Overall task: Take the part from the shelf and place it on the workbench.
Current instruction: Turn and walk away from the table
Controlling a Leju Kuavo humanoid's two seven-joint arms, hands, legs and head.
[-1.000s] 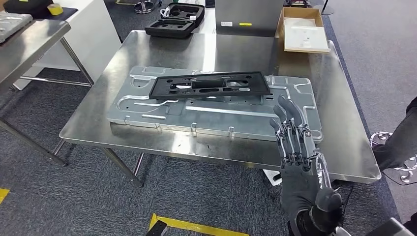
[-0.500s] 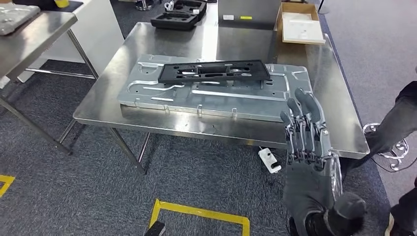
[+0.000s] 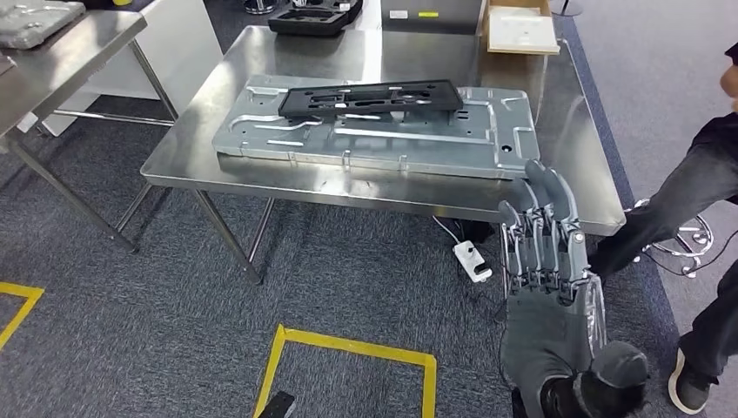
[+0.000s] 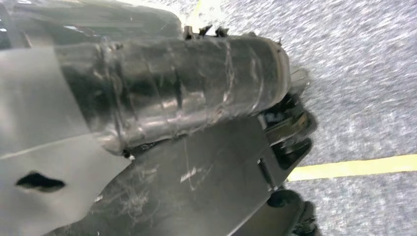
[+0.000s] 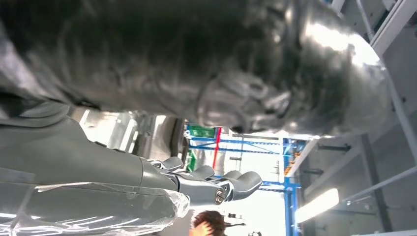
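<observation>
A black plastic frame part [image 3: 370, 96] lies flat on a large grey stamped metal plate [image 3: 392, 144], which sits on the steel workbench [image 3: 287, 61]. My right hand [image 3: 544, 287] is raised in front of the bench's near right corner, over the floor. Its fingers are straight and close together, it holds nothing, and it stands well short of the part. The right wrist view shows those fingers [image 5: 211, 184] stretched out and empty. In the left wrist view my left hand [image 4: 147, 98] is a blurred dark bulk over carpet, and its fingers cannot be made out.
A person's legs [image 3: 696, 183] stand at the bench's right side. A cardboard box [image 3: 519, 26] and a black case [image 3: 313, 16] sit at the far end. A second steel table [image 3: 61, 43] is at the left. Yellow tape [image 3: 348, 348] and a white power strip [image 3: 472, 261] lie on the carpet.
The whole view has shifted: the bench sits higher and farther in the picture, so the camera has moved back. The person's legs have come into view. My right hand stays raised and empty.
</observation>
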